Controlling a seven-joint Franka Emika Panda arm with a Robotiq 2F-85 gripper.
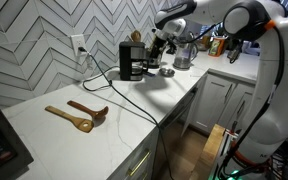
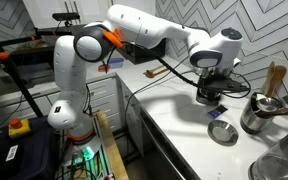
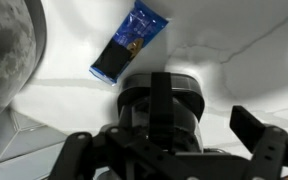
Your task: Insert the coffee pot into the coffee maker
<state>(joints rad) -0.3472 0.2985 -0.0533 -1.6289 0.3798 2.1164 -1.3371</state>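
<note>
- Three views, taken in turn.
- Exterior view: coffee maker [image 1: 131, 59] stands black by the wall; gripper [image 1: 162, 48] hangs just beside its front, over the counter [image 1: 84, 135]; two wooden spoons [image 1: 79, 115] lie side by side; pot not made out.
- Exterior view: gripper [image 2: 209, 92] low over the white counter; fingers unclear.
- Wrist view: coffee pot [image 3: 160, 98] sits directly under the gripper [image 3: 169, 150], dark lid upward; fingers [image 3: 267, 152] spread either side, not pinching; blue packet [image 3: 130, 40] beyond; maker's base showing around the pot.

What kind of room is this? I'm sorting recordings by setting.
Probably a home kitchen: a white countertop over cabinet doors, a herringbone tile backsplash, wooden spoons and a coffee maker.
</note>
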